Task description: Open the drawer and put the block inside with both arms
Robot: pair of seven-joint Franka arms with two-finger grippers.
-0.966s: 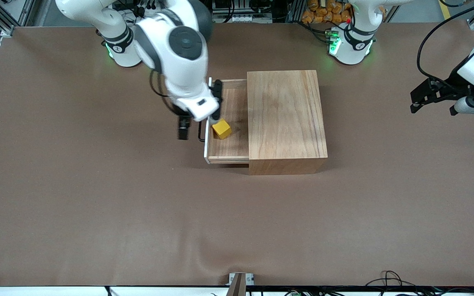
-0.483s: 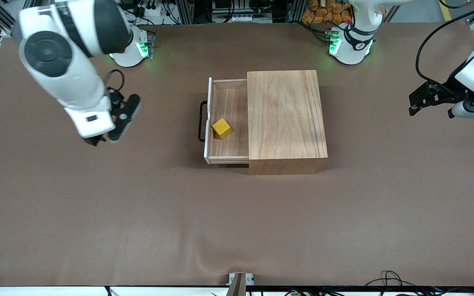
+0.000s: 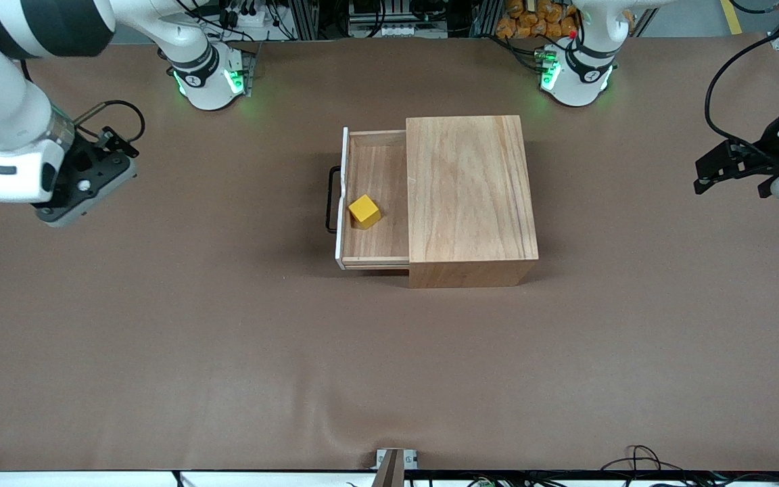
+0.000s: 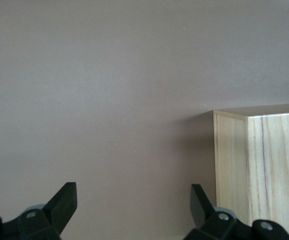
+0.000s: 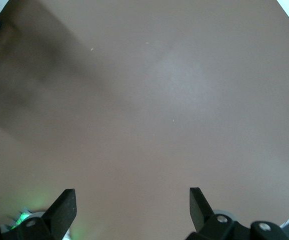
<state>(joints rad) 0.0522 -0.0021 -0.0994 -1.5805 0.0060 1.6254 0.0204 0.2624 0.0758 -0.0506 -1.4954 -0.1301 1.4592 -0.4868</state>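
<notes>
Two arms drawn wide of the open drawer, block inside.

Right gripper hangs over bare table at nine o'clock from the wooden box, fingers spread apart, empty. Left gripper hovers at three o'clock, fingers likewise apart, pointing down at the table.

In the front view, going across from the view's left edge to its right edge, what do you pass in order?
right gripper → drawer handle → yellow block in the open drawer → wooden box → left gripper
</notes>
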